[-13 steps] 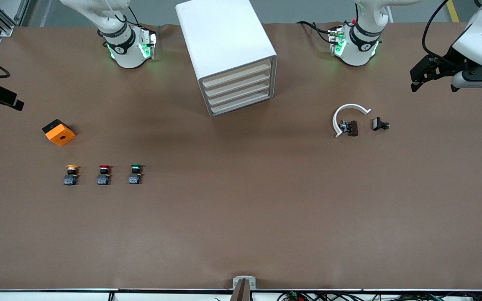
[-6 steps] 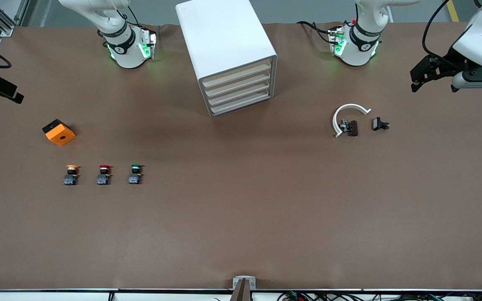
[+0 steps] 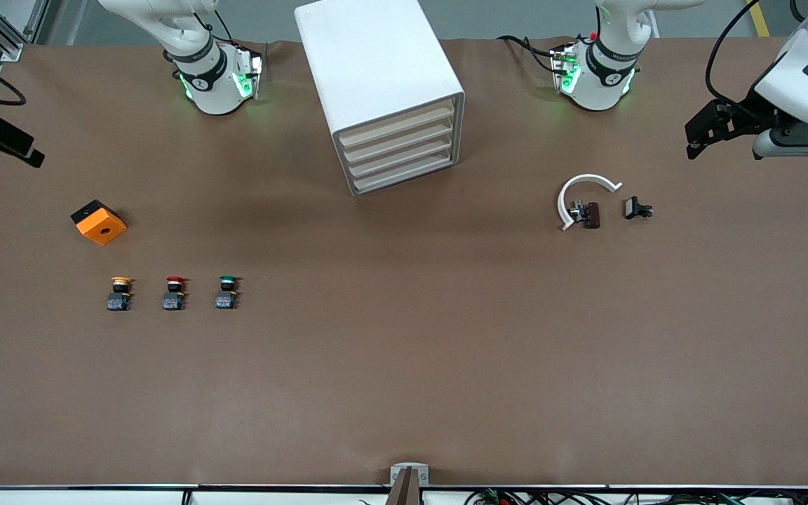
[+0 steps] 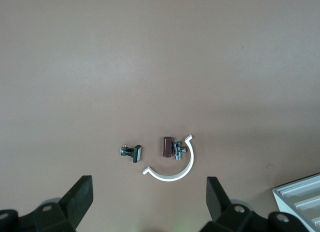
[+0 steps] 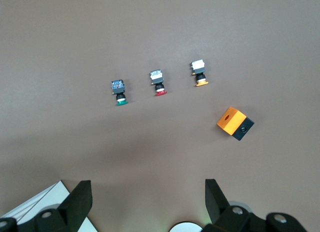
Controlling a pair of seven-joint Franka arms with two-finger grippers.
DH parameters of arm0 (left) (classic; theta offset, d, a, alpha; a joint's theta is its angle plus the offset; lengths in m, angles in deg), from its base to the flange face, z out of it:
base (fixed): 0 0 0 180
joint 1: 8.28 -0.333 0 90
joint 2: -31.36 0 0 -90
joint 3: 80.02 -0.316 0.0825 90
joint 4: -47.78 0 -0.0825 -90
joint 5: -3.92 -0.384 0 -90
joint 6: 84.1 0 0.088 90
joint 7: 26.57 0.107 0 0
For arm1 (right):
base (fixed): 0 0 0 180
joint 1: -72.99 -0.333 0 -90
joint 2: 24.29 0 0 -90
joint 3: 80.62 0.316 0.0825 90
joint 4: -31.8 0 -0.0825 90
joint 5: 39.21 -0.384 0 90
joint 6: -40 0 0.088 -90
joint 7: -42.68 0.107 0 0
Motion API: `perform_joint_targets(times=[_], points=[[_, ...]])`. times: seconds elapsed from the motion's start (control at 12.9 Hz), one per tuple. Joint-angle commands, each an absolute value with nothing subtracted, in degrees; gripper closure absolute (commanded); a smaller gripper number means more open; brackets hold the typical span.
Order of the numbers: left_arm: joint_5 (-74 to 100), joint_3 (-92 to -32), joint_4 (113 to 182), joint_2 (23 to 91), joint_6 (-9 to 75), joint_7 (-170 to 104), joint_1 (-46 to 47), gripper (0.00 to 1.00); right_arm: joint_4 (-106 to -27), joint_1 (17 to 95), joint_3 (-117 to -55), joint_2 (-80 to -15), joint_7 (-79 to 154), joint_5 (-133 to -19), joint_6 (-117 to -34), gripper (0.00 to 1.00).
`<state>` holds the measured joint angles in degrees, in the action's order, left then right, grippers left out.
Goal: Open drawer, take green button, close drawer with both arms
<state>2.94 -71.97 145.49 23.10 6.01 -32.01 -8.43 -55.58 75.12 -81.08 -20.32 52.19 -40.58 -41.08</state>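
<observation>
White cabinet (image 3: 383, 84) — cream drawer fronts; green-capped button (image 3: 226, 291); brown table (image 3: 446, 337).

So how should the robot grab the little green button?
Probably from above, pinching the black blocky body of the green button across its flat sides. It lies on its side, so the round cap would slip, and the red button beside it leaves little room.

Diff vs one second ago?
Of the open black grippers, only the right one drifted slightly toward the base side: left gripper over its table end, right gripper over its own. Nothing grasped. White four-drawer cabinet shut, green-capped button and other parts unmoved.
</observation>
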Motion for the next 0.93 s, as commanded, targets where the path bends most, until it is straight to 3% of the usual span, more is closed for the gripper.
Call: perform_joint_targets(times=[0.0, 0.54, 0.85], points=[[3.4, -71.8, 145.0, 23.3, 6.4, -30.7, -8.9, 0.00, -58.6, 77.4, -77.9, -17.5, 53.0, -41.1, -42.4, 0.00], [3.0, -72.2, 140.1, 25.6, 4.4, -30.9, -9.2, 0.00, -58.6, 77.4, -78.2, -17.5, 51.9, -41.2, -43.3, 0.00], [2.8, -72.6, 140.6, 25.6, 4.0, -30.3, -9.5, 0.00, -58.2, 77.5, -78.2, -17.4, 46.9, -40.9, -43.4, 0.00]])
